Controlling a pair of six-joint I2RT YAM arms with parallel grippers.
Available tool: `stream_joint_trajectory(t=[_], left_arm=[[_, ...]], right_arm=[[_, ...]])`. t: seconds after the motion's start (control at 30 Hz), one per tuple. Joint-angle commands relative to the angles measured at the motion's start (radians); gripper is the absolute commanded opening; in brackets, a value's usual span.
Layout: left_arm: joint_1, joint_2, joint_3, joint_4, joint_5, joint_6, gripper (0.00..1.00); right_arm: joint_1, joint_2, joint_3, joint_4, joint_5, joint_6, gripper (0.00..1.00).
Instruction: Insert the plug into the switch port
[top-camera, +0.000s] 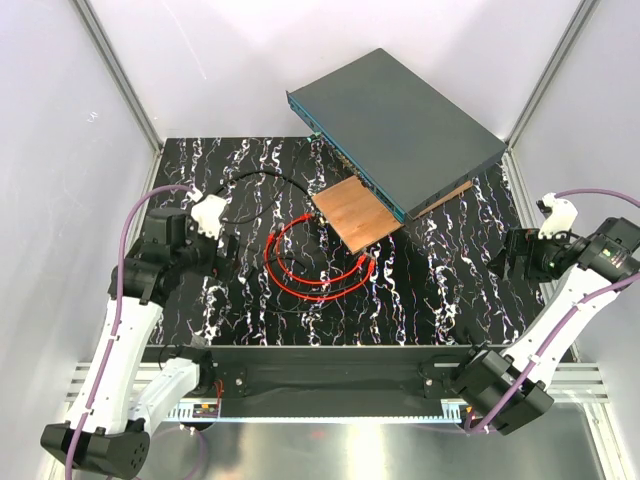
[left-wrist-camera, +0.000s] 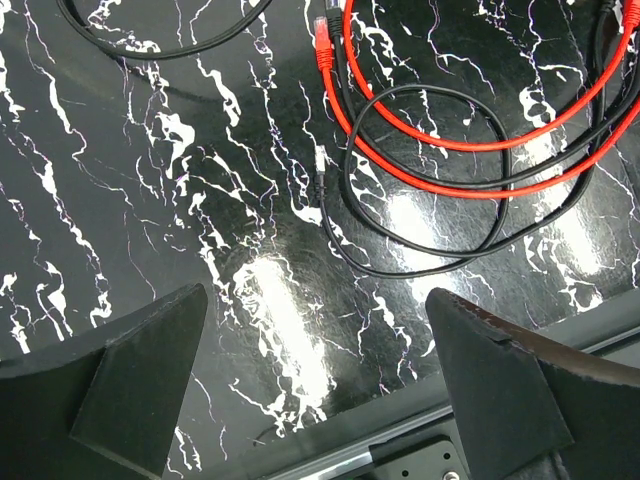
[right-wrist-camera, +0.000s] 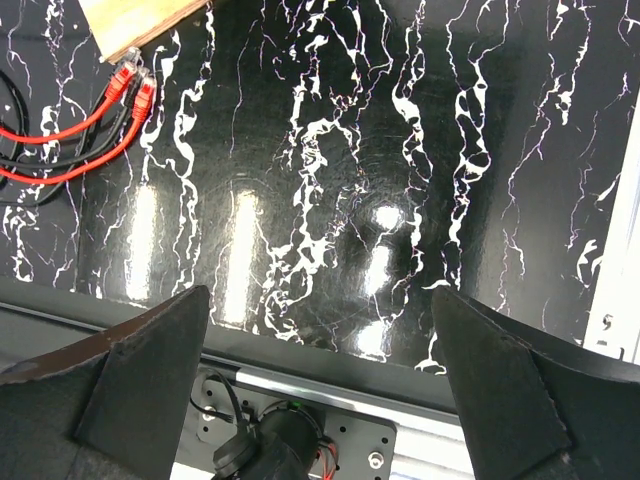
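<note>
The switch (top-camera: 400, 125) is a flat dark-grey box at the back, lying askew. Its teal front face (top-camera: 345, 155) looks toward the left front; single ports are too small to tell apart. The red cable (top-camera: 318, 268) lies coiled mid-table. Red plugs (right-wrist-camera: 135, 88) lie by the wooden board's corner, also in the top view (top-camera: 369, 264). Another red plug (left-wrist-camera: 322, 38) lies at the coil's left. My left gripper (top-camera: 228, 256) is open and empty left of the coil, above bare table (left-wrist-camera: 317, 295). My right gripper (top-camera: 500, 260) is open and empty at the right (right-wrist-camera: 320, 292).
A brown wooden board (top-camera: 355, 215) lies under the switch's front corner. A thin black cable (top-camera: 262, 180) runs from the left and loops through the red coil (left-wrist-camera: 430, 175). White walls and metal posts close in the table. The table's front rail (right-wrist-camera: 330, 385) is below.
</note>
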Motion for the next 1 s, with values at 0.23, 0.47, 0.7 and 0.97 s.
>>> stream_joint_trajectory(t=[0.23,0.47,0.7,0.97], left_arm=[[0.005,0.075,0.115,0.056,0.069,0.192,0.99],[0.005,0.286,0.126,0.027,0.005,0.159,0.99],[0.004,0.357,-0.014,0.074,0.0,0.243,0.83],[-0.013,0.575,-0.013,0.139,-0.036,0.217,0.56]], right_arm=[[-0.001,-0.039,0.074,0.146,-0.036,0.196,1.0],[-0.001,0.007,0.108,0.013,-0.085,0.087,1.0],[-0.001,-0.074,0.082,-0.073,-0.076,-0.132,1.0],[0.0,0.022,0.124,-0.144,-0.097,-0.135,1.0]])
